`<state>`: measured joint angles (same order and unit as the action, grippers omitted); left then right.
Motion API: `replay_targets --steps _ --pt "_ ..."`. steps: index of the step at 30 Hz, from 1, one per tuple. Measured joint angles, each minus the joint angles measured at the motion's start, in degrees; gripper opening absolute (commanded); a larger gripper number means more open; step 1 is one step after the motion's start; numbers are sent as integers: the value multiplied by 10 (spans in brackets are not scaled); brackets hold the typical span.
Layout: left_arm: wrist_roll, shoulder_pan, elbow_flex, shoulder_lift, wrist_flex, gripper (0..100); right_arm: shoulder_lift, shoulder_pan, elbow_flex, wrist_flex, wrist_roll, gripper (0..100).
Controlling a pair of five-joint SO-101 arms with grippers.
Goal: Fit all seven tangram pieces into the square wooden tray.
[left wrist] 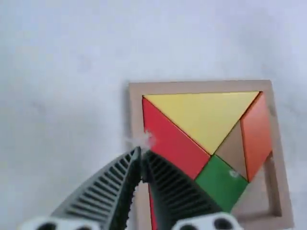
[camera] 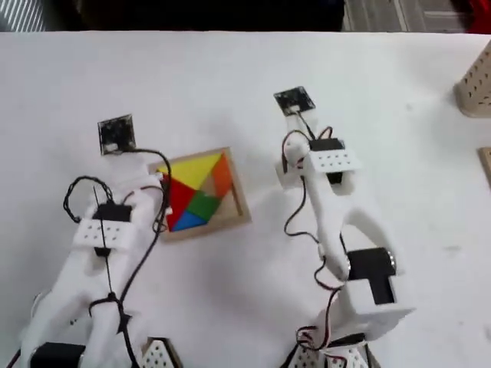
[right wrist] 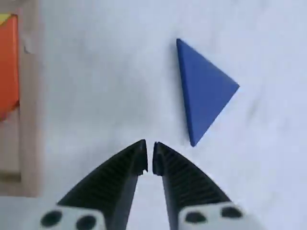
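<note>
Tray [left wrist: 201, 86] holds yellow triangle [left wrist: 204, 112], red piece [left wrist: 172, 141]; blue triangle [right wrist: 204, 88] outside

The square wooden tray [camera: 215, 228] lies flat on the table, turned slightly askew. Five pieces sit flush inside it. A large yellow triangle [left wrist: 204, 112] runs along one side, and a large red triangle [left wrist: 172, 141] runs along the adjoining side, the two meeting on a diagonal. An orange piece [left wrist: 256, 136] fills the side opposite the red one. A small empty triangular slot lies between the yellow and orange pieces, and a green square [left wrist: 220, 179] touches the red piece and borders that slot. A blue piece [camera: 188, 221] lies beside the green square. One corner slot [left wrist: 268, 191] shows bare wood. A blue triangle [right wrist: 204, 88] lies flat on the table, apart from the tray.
</note>
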<state>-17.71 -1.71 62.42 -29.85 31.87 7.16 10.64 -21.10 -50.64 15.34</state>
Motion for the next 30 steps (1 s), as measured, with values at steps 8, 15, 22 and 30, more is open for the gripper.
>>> replay_targets --steps 8,15,22,30 --pt "58 4 0 0 0 23 114 -16 143 -4 4 298" --pt "71 4 0 0 0 23 243 -16 283 -69 69 298" --pt "73 -6 0 0 0 23 338 -19 426 -177 135 296" --pt "73 -11 0 0 0 23 383 -25 511 -242 142 64"
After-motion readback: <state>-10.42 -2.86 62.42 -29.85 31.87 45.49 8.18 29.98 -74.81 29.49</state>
